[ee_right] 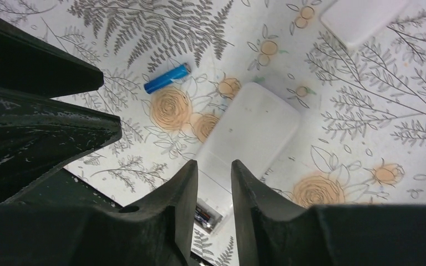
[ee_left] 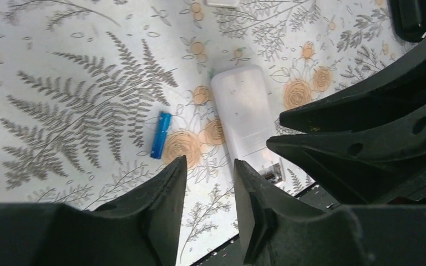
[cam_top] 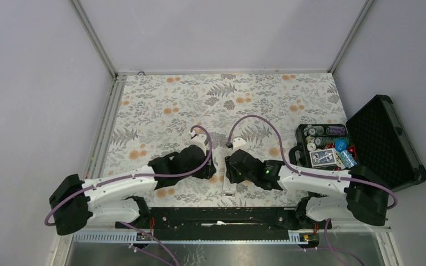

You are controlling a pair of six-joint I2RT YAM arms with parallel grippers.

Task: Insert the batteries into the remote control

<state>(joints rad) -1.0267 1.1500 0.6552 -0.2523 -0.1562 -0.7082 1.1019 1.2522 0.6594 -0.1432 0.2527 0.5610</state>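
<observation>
The remote control lies back up on the flowered cloth, its battery bay uncovered at the near end. It also shows in the right wrist view as the white remote control and from above. One blue battery lies loose on the cloth to its left, and the right wrist camera sees this battery too. My left gripper hangs open just left of the remote's near end, holding nothing. My right gripper is open above the bay end, also holding nothing. What is inside the bay is unclear.
A small white flat piece lies on the cloth beyond the remote. An open black case at the right holds chip stacks, dice and a card deck. The two grippers sit close together, the right one's fingers beside the left's. The table's dark front edge is near.
</observation>
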